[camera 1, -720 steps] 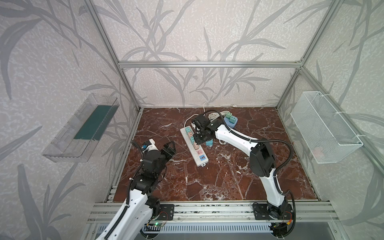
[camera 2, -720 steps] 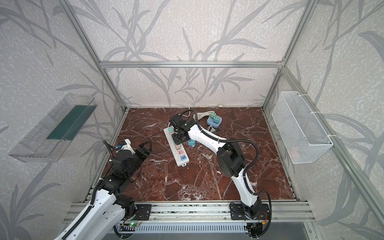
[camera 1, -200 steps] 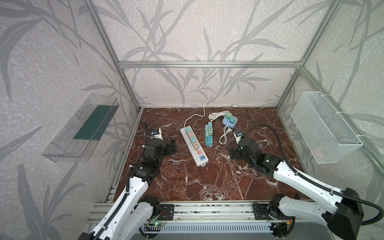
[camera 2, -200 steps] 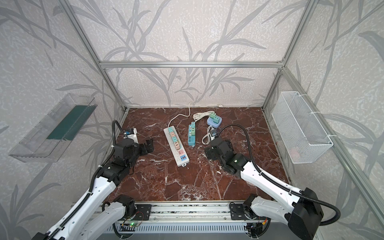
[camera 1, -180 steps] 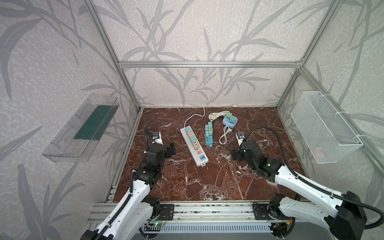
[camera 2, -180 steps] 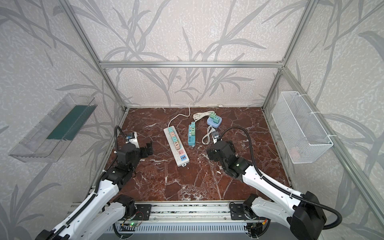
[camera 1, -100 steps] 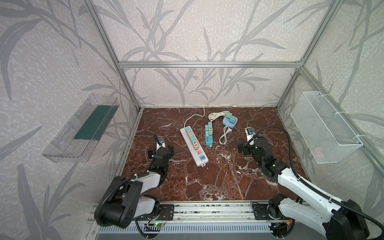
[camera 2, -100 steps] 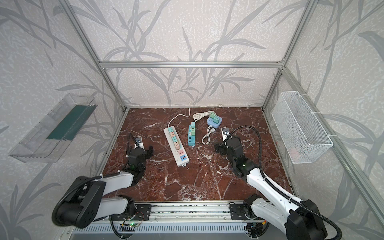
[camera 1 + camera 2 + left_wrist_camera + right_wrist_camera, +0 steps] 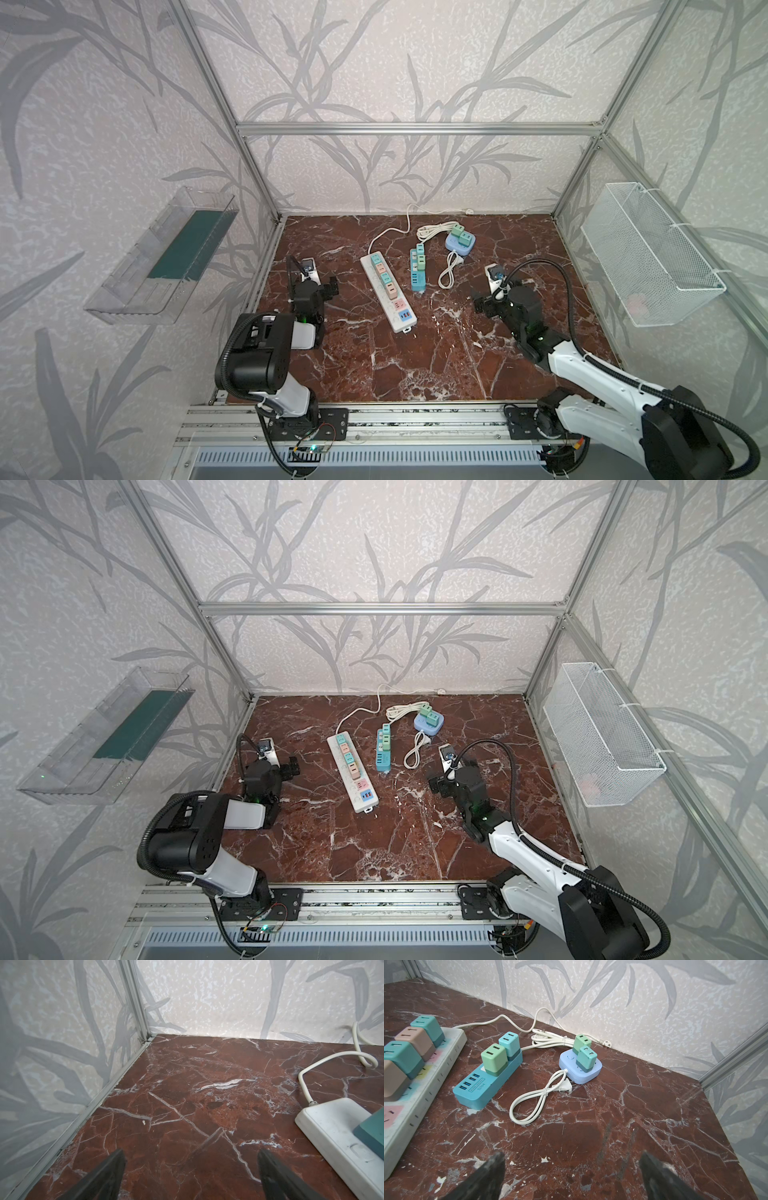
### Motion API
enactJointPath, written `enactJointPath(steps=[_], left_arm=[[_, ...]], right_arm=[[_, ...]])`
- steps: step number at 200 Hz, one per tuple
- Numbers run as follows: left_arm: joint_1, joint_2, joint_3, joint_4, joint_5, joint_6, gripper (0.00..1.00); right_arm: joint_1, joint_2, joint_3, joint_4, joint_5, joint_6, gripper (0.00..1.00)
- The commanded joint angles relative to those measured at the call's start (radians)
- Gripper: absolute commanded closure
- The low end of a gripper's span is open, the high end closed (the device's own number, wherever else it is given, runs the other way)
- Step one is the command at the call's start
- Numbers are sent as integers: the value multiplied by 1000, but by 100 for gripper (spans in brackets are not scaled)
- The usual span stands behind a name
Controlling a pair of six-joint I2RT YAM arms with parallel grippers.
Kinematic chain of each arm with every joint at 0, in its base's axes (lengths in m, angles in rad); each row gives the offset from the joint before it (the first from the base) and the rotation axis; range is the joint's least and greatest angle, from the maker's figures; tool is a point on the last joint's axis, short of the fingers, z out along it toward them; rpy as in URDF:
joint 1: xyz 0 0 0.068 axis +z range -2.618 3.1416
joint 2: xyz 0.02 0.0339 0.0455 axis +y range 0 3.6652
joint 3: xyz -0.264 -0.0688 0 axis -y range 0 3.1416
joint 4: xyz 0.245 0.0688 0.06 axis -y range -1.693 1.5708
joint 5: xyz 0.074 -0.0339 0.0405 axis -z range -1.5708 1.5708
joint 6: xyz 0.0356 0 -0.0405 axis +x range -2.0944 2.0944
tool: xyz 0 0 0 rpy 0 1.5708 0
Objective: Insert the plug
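A long white power strip (image 9: 400, 323) (image 9: 415, 1105) lies mid-floor with several teal and beige plugs (image 9: 402, 1057) seated in it. Beside it is a blue strip (image 9: 417, 283) (image 9: 481, 1093) carrying a green plug (image 9: 493, 1058) and a teal one. A light blue socket block (image 9: 457, 249) (image 9: 584, 1077) holds two more plugs. A loose white two-pin plug (image 9: 564, 1087) on a coiled cord lies on the floor against that block. My left gripper (image 9: 326, 286) (image 9: 191, 1151) is open and empty by the left wall. My right gripper (image 9: 482, 302) (image 9: 572, 1153) is open and empty, right of the strips.
A wire basket (image 9: 648, 257) hangs on the right wall and a clear plastic shelf (image 9: 166, 257) on the left wall. White cords (image 9: 390, 232) run to the back wall. Aluminium frame posts stand in the corners, and a rail (image 9: 415, 419) runs along the front edge.
The right gripper has left the white strip and drawn back to the right. The left arm has folded down by the left wall. Both opened wider.
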Motion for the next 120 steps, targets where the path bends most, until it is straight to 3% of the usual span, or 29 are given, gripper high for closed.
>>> enactJointPath(steps=[1,57,76,96,120], left_arm=[[7,-8,-2,-47,62,-13,1],[7,-12,0,-60,62,-14,1],[7,-13,0,-59,62,-15,1],[7,-13,1,-60,62,-15,1],[7,-13,0,-60,61,-14,1]], right_arm=[[-32,9,-31,144,24,-45,1],[-100,-4,-127,271,22,-181,1],[-115,50,-163,326,13,-160,1],[-152,214,-208,575,-96,-160,1],[-154,523,-260,1002,-76,-171,1]])
